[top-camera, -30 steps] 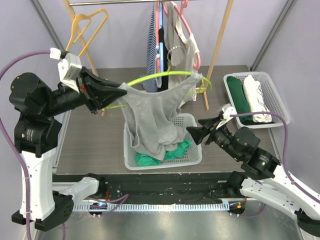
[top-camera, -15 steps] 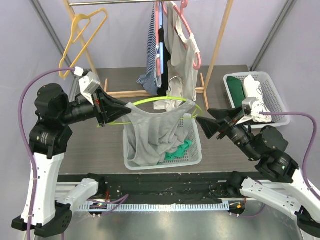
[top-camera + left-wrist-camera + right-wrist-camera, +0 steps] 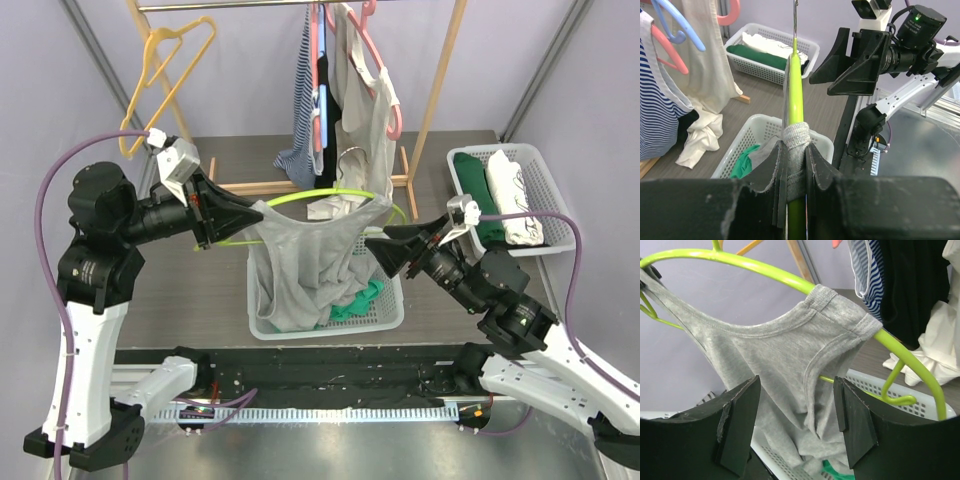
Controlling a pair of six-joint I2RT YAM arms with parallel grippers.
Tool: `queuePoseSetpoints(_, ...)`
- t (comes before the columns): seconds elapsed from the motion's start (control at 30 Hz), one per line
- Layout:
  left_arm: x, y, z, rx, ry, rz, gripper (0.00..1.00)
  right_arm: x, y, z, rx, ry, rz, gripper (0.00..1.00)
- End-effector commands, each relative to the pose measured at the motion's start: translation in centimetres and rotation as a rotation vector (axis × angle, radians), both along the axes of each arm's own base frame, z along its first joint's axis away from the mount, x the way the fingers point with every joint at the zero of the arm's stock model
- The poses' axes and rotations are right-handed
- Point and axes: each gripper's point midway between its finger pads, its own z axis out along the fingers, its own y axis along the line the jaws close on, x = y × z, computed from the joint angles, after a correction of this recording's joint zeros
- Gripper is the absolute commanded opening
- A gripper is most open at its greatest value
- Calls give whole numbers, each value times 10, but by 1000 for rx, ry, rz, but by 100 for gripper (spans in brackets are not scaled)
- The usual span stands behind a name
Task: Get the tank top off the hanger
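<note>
left gripper pinches hanger and tank top; right gripper gapes nearby, apparently untouching.

Light is bright, even and diffuse in all three views, with no hard shadows. In the overhead view, focus is sharp throughout. Shadows on the worktop below the left hand are faint and soft-edged. The metal rail nearest the arm bases carries a pale sheen. Uprights at the picture's edges slant, a wide-angle effect. In the wrist views, the fingers of the left hand and those of the right hand are dark and soft in the foreground, while the tank top beyond the right hand is crisp.
</note>
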Motion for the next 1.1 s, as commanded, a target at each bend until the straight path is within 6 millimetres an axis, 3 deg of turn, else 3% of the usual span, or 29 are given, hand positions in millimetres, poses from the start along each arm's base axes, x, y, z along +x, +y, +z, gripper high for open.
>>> queuePoseSetpoints(0.0,-7,0,27,-26,-116,-16,0,6,8,28,146,-34,0,68)
queuePoseSetpoints(0.2,-9,0,31,-32,-117,-19,0,14,19,34,179,-31,8,67)
queuePoseSetpoints(0.6,-15,1,39,-41,-130,-28,0,24,23,12,202,19,5,66)
queuePoseSetpoints(0.73,-15,1,39,-42,-132,-25,0,26,21,16,215,10,6,66)
queuePoseSetpoints(1.07,-11,1,32,-38,-117,-13,0,19,23,49,299,-45,71,60)
